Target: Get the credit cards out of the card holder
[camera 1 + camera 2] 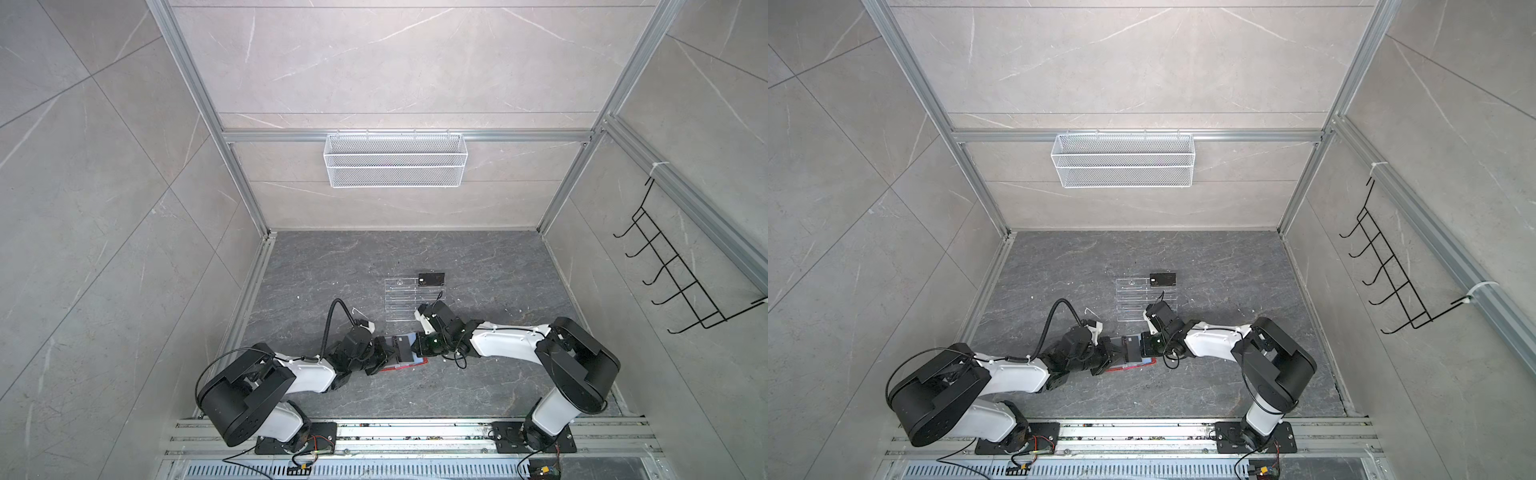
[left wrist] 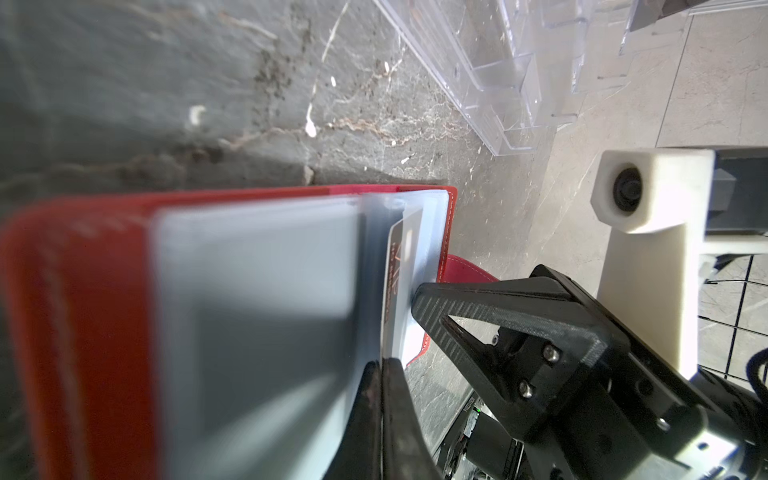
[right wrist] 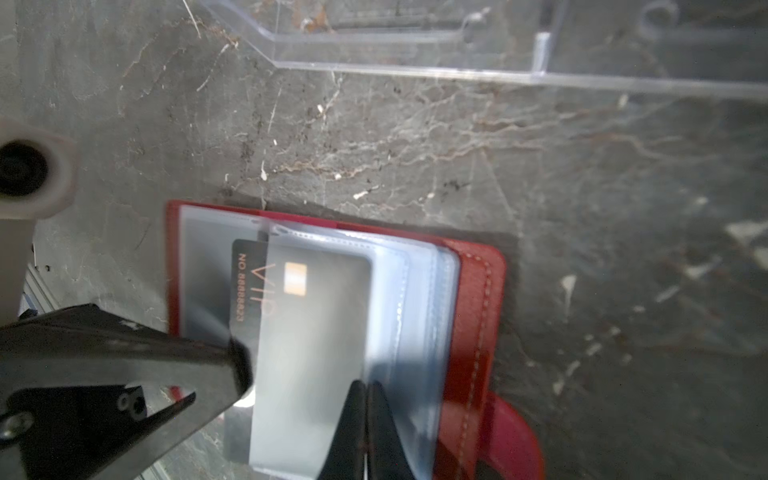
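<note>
The red card holder (image 1: pixel 399 368) (image 3: pixel 473 316) lies open on the dark floor between both arms, its clear sleeves up. A black credit card (image 3: pixel 299 316) with "VIP" lettering sticks partly out of one sleeve. My left gripper (image 2: pixel 380 368) (image 1: pixel 390 353) is shut on that card's protruding edge. My right gripper (image 3: pixel 366 388) (image 1: pixel 414 348) is shut on the sleeve's opposite edge. In the left wrist view the card (image 2: pixel 395 282) shows at a steep angle. Another black card (image 1: pixel 431 279) lies farther back.
A transparent acrylic tiered rack (image 1: pixel 400 300) stands just behind the holder, with the second black card at its far right corner. A white mesh basket (image 1: pixel 395 160) hangs on the back wall, a black hook rack (image 1: pixel 681 270) on the right wall.
</note>
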Controlling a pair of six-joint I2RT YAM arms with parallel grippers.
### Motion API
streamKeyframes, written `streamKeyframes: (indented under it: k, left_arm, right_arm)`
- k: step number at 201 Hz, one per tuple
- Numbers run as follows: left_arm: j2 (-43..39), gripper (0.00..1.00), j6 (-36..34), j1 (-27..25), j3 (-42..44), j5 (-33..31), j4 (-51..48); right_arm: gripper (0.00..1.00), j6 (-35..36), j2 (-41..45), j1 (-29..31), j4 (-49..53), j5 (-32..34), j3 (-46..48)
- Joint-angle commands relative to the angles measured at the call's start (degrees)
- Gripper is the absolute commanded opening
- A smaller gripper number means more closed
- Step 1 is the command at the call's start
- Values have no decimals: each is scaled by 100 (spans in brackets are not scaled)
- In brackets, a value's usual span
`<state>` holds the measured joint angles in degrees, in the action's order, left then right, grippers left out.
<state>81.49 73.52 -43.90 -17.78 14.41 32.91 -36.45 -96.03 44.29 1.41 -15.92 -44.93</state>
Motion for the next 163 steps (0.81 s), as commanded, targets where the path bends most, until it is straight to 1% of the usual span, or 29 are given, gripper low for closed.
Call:
streamKeyframes:
  k: [1,35,46,56,68,80,95,111,122,130,149,163]
  left_arm:
    - [-157,0,-122,-22,146,-200,-380]
    - [-426,0,-171,-22,180,-229,-655]
    - [-689,0,-170,-18,155,-252,-803]
    - [-1039,0,-235,-21,64,-325,-1168]
    - [-1549,0,-390,-17,-118,-483,-1844]
    - [-1998,0,-500,3,-247,-616,-2386]
    - [-2481,0,-556,89,-354,-659,-2729]
    - [-2789,0,-608,187,-498,-612,-2929]
    - [-2896,0,-612,257,-588,-554,-2842]
    - [-2907,0,-591,318,-660,-477,-2614]
    - [-2654,0,-483,463,-939,-195,-1903]
    - [-2323,0,-424,474,-1222,34,-1275]
  right_arm:
    - [6,6,-219,45,389,33,133]
    - [6,3,-196,44,360,14,136]
    - [8,6,-116,44,371,25,126]
    - [11,0,8,39,382,-15,95]
    - [18,2,228,38,391,-68,23]
    - [30,13,499,43,490,-35,-89]
    - [48,18,919,-8,625,-9,-301]
    - [62,32,1351,-161,728,-19,-532]
    - [67,12,1579,-332,719,-158,-628]
    - [71,-77,1733,-569,608,-413,-634]
    - [73,-337,1874,-1171,158,-1278,-601]
    - [74,-440,1849,-1377,-103,-1735,-673]
